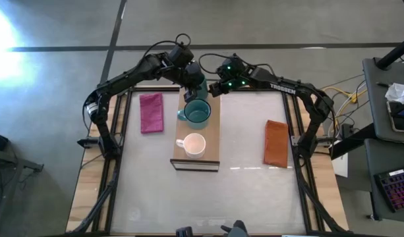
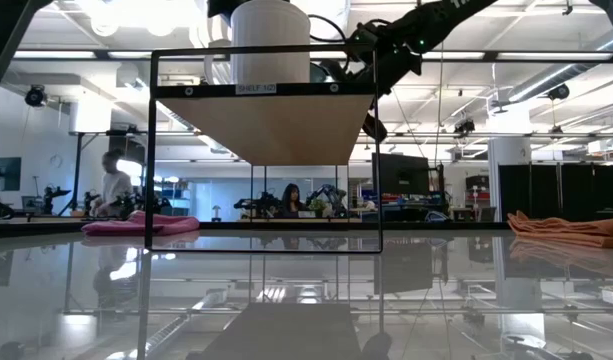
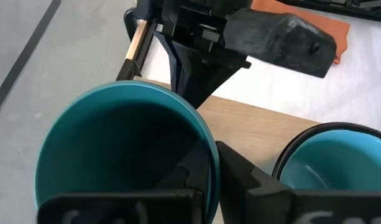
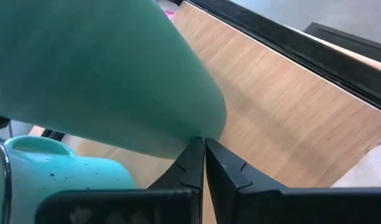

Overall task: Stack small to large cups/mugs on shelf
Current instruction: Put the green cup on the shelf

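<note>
The light-wood shelf (image 1: 211,135) stands mid-table. On it stand the teal mug (image 1: 197,113) and, nearer, the white mug (image 1: 195,145). My left gripper (image 1: 192,84) is over the shelf's far end, shut on the small dark green cup (image 1: 195,94), whose inside looks teal in the left wrist view (image 3: 115,155). My right gripper (image 1: 213,89) is shut, just to the right of that cup, with its tips (image 4: 201,144) at the cup's outer wall (image 4: 103,74). The teal mug also shows in the left wrist view (image 3: 330,165). My left gripper holds the small cup by its rim (image 3: 209,146), one finger inside the cup and one outside. The cup is tilted over the shelf's far end; whether its base rests on the board does not show. My right gripper's shut tips stand against the cup's outer wall low down (image 4: 206,127); I cannot tell whether they touch it.
A pink cloth (image 1: 151,112) lies left of the shelf and an orange cloth (image 1: 275,143) to its right. The two arms are close together over the table's far edge. People show in the room behind the table (image 2: 114,185).
</note>
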Motion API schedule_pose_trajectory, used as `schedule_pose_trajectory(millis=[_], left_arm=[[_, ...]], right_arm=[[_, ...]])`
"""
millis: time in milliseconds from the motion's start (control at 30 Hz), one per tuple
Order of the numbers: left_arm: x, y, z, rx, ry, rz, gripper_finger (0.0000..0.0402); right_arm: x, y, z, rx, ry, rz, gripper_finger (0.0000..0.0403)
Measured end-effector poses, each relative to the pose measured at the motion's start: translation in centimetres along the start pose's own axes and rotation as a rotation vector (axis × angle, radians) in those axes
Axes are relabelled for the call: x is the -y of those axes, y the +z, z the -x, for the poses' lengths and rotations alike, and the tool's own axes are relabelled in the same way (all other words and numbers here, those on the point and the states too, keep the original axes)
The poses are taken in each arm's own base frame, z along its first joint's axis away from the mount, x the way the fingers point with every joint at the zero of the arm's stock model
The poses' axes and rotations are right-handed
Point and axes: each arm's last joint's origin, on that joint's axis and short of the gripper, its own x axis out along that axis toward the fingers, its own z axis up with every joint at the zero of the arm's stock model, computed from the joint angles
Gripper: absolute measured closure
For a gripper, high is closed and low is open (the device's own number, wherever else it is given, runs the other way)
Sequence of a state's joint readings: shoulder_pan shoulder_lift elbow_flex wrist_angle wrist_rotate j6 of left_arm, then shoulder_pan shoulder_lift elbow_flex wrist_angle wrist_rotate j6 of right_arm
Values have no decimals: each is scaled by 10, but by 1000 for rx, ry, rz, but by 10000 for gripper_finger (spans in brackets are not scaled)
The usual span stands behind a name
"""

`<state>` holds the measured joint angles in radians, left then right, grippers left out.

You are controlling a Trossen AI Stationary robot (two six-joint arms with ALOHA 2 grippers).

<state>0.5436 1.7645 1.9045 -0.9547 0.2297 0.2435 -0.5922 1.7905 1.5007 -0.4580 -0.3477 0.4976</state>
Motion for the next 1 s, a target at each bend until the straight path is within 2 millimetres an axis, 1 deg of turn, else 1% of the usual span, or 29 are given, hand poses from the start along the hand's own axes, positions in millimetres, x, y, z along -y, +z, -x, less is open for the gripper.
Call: schedule_pose_trajectory(millis=[300,567,700,1000], left_arm=[[3,1,-1,2,-4,-6,396],[9,2,-2,-2,-22,5,364],[9,2,-2,-3,-22,12,353],[10,2,-2,-7,-19,11,351]], right_arm=[[-3,1,-1,18,15,2,394],[-9,-5,-6,14,35,14,394],[-9,-8,-8,6,34,10,394],[-8,-8,-9,3,31,9,394]])
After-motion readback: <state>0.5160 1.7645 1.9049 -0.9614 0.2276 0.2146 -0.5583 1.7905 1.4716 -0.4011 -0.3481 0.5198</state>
